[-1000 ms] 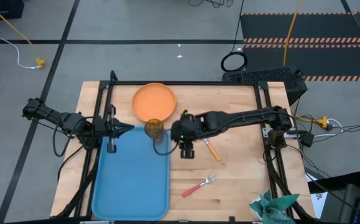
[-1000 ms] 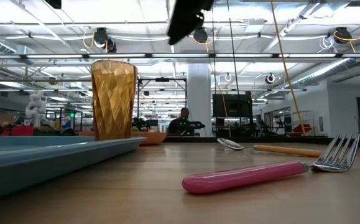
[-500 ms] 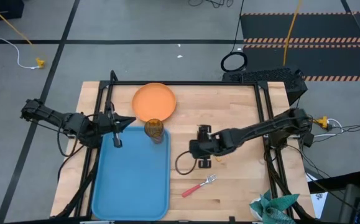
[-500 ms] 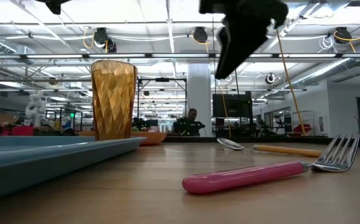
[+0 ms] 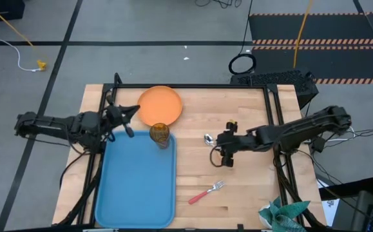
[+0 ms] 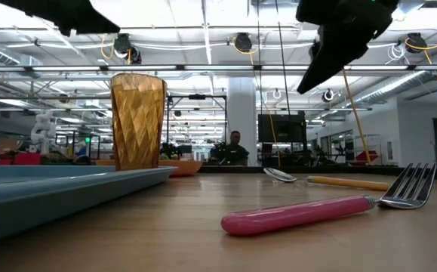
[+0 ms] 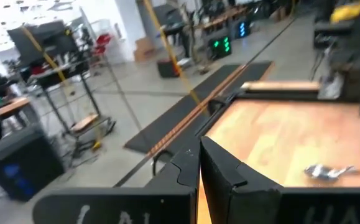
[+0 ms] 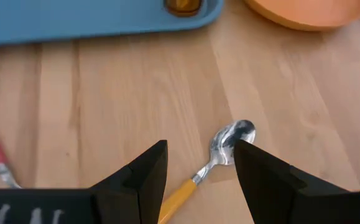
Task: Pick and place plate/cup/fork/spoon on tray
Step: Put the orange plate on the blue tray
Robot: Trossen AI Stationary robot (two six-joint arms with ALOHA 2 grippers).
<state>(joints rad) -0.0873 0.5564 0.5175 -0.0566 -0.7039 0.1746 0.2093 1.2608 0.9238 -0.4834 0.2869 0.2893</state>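
The orange plate [image 5: 160,105] lies at the table's far middle. The amber cup [image 5: 160,135] stands upright on the far right corner of the blue tray [image 5: 131,187]; it also shows in the low view [image 6: 137,119]. The spoon [image 8: 228,142] lies on the wood right of the tray, and its bowl [image 5: 208,138] points toward the far left. The red-handled fork [image 5: 206,192] lies nearer the front edge. My right gripper [image 5: 219,149] is open above the spoon, one finger on either side of its bowl, touching nothing. My left gripper [image 5: 133,111] is shut and empty, beside the plate's left rim, raised.
A green cloth [image 5: 281,216] lies at the near right corner. Black frame rails [image 5: 192,86] run along the table's far, left and right sides. Bare wood [image 5: 238,193] lies between the tray and the right rail. A person [image 6: 235,143] shows in the room behind the table.
My right gripper has gone from beside the cup toward the table's right edge and now hangs over the spoon. The cup stays upright on the tray. My left gripper has swung toward the far edge, from over the tray's far left corner to beside the plate.
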